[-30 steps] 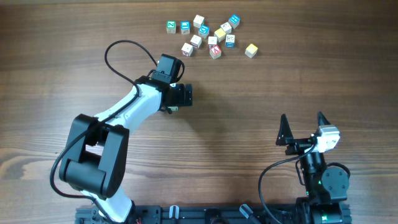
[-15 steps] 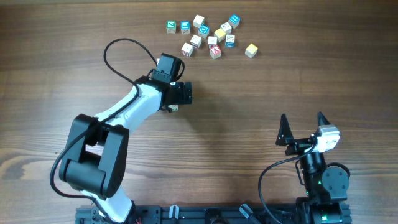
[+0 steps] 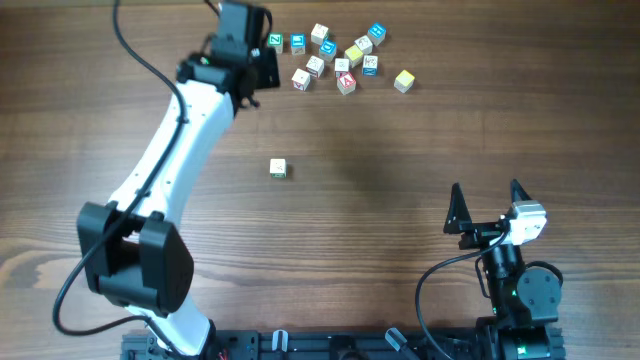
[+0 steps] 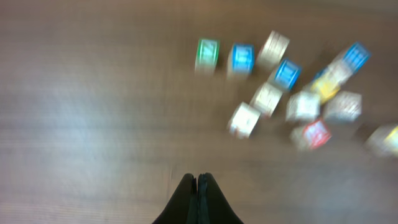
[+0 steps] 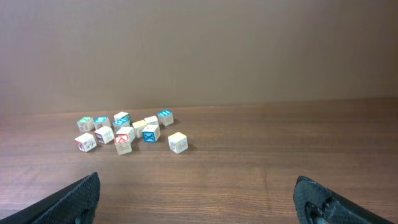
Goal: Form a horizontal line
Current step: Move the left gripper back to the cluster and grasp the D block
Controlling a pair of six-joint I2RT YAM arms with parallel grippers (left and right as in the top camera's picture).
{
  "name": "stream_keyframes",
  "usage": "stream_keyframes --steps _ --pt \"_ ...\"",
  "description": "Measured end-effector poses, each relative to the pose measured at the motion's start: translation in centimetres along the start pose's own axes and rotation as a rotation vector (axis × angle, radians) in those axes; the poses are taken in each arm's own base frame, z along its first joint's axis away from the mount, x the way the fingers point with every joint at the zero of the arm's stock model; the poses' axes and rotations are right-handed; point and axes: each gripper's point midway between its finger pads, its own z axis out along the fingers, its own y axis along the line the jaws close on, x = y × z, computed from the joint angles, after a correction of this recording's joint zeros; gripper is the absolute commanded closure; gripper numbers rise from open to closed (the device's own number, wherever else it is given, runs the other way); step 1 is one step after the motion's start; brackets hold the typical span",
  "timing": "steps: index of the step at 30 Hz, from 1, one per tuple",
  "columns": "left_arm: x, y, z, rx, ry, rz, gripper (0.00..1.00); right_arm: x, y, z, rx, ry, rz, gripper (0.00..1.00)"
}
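I see just one small pale wooden cube (image 3: 278, 168) lying alone, green-marked I think — left gripper (image 4: 197, 179) pinched together, empty; right gripper (image 3: 486, 192) spread wide

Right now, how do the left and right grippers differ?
The left gripper is shut; the right gripper is open wide. The left hangs beside the loose cubes on the far side; the right sits near its base, far from them. Both hold nothing.

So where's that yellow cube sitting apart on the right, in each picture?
Overhead: yellow cube at the right end of the scatter.
Left wrist: yellow cube at the far right edge, blurred.
Right wrist: yellow cube rightmost and nearest.
Shared landmark: red-marked cube just left of it.
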Motion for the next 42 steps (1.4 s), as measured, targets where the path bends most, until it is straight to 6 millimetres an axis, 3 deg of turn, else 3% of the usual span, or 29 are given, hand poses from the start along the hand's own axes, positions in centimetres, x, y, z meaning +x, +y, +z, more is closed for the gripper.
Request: stream_keyframes --steps 5,10,13,17,18,23,27,35,39,42 --pt "-6.4 -0.3 -4.0 0.041 -0.153 -0.029 0.96 0.0 0.0 0.0 0.000 0.000 0.000 0.00" --pt "-8.6 -1.1 -4.4 0.086 -0.236 -0.037 0.96 0.0 0.0 0.0 0.000 0.000 0.000 0.00" --pt "-9.0 -1.7 -3.0 0.103 -0.249 -0.034 0.96 0.0 0.0 0.0 0.000 0.000 0.000 0.00" --pt "-6.7 -1.8 2.4 0.083 -0.161 -0.023 0.96 0.0 0.0 0.0 0.000 0.000 0.000 0.00" --pt "-5.3 -1.8 4.8 0.072 -0.112 -0.017 0.91 0.0 0.0 0.0 0.000 0.000 0.000 0.00" --pt "-1.4 -2.3 10.4 0.083 0.006 0.015 0.50 0.0 0.0 0.0 0.000 0.000 0.000 0.00" --pt "0.0 -3.6 12.7 0.123 0.026 0.120 0.28 0.0 0.0 0.0 0.000 0.000 0.000 0.00" --pt "5.2 -6.4 16.4 0.186 0.123 0.388 0.27 0.0 0.0 0.0 0.000 0.000 0.000 0.00" --pt "5.3 -7.1 16.5 0.201 0.108 0.439 0.43 0.0 0.0 0.0 0.000 0.000 0.000 0.00" --pt "5.3 -7.2 16.5 0.206 0.103 0.454 0.44 0.0 0.0 0.0 0.000 0.000 0.000 0.00"
